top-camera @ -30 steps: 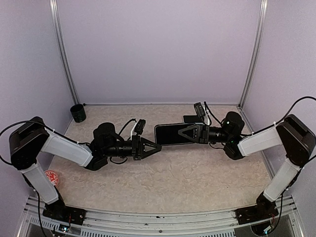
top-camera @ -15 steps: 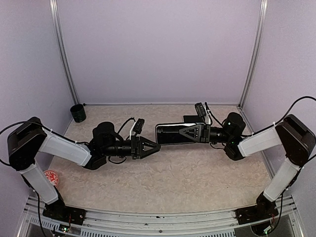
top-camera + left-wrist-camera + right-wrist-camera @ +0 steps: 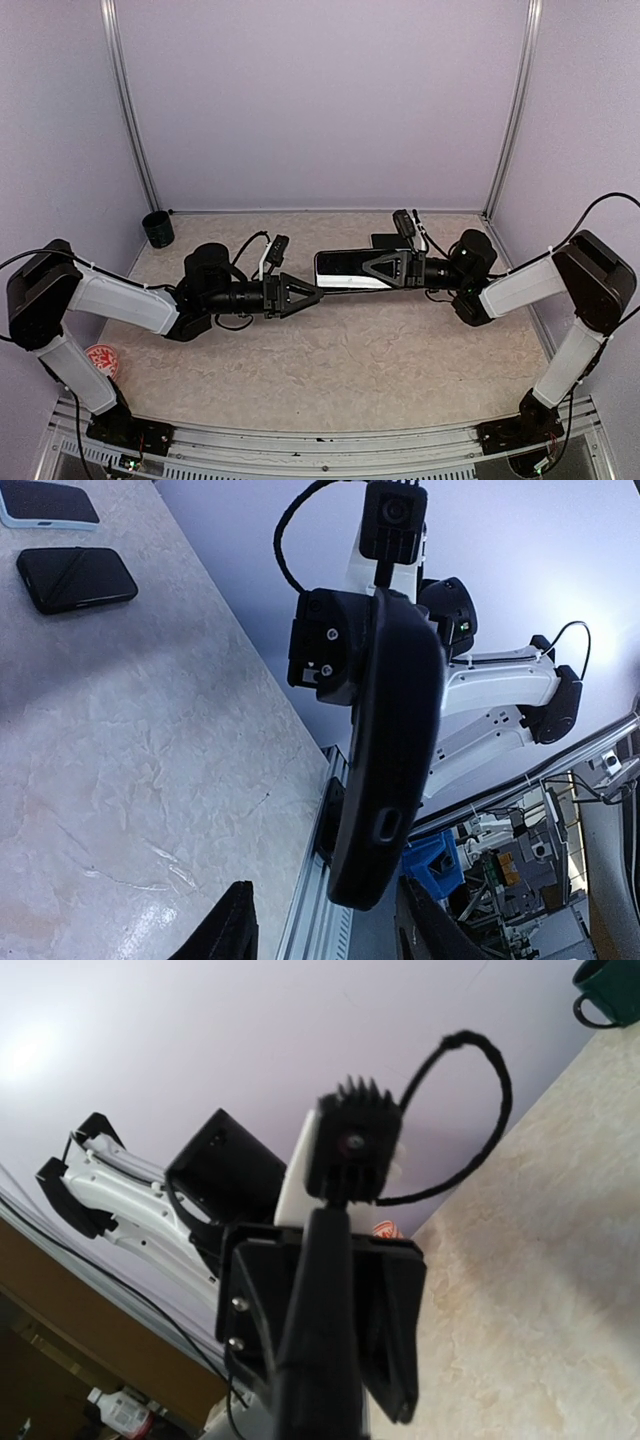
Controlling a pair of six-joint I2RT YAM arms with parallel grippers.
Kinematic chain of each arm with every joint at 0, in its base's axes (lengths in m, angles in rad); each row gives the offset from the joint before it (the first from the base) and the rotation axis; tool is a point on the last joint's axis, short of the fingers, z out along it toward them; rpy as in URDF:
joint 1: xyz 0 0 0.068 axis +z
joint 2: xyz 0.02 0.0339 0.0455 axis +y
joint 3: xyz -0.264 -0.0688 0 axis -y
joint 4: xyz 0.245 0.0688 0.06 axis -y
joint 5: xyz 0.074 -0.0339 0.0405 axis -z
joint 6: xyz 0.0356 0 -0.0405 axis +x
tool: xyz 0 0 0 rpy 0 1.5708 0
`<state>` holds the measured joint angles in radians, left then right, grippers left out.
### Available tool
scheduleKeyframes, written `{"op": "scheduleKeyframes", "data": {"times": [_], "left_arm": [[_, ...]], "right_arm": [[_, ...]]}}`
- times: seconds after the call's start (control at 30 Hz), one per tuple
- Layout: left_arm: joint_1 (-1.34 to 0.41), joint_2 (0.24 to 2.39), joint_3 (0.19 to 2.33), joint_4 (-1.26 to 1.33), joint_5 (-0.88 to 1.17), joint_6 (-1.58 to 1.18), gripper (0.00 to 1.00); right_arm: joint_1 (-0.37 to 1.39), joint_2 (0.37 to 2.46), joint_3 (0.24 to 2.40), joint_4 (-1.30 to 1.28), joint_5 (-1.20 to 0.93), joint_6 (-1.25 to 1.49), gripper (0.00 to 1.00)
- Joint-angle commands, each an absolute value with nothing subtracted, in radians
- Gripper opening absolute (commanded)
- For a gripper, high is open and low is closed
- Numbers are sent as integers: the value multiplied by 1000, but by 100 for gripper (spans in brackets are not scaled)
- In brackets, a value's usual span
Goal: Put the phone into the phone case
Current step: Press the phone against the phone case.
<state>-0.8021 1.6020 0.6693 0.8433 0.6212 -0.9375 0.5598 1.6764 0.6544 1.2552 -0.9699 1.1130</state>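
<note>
At mid-frame of the overhead view the right gripper [image 3: 378, 268] is clamped on the phone [image 3: 338, 264] in mid-air, with the left gripper [image 3: 312, 293] parted near its free end; it looks stiff, light and slick, so best pinched across its long edges.

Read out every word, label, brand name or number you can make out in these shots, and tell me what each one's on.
No text here can be read.
Red disc at the near left of the top view: pale markings, too small to read.
Bottle in the right wrist view's background: label blurred.
Dark phone-shaped item in the right gripper's jaws: no lettering visible.
</note>
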Motion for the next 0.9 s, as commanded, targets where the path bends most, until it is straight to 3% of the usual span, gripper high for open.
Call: {"op": "scheduleKeyframes", "data": {"times": [0.0, 0.4, 0.5, 0.73, 0.87], "left_arm": [[-801, 1608, 705, 891, 633, -928, 46], [-808, 1649, 725, 928, 649, -960, 41], [-808, 1655, 722, 945, 647, -969, 33], [-810, 1674, 714, 985, 650, -991, 2], [-810, 1676, 705, 1021, 670, -995, 0]], "right_arm": [[558, 1683, 673, 1336, -976, 1126, 6], [573, 1695, 672, 1296, -961, 1078, 7], [579, 1691, 672, 1274, -960, 1056, 7], [581, 1675, 654, 1238, -963, 1024, 7], [562, 1687, 638, 1295, -975, 1069, 7]]}}
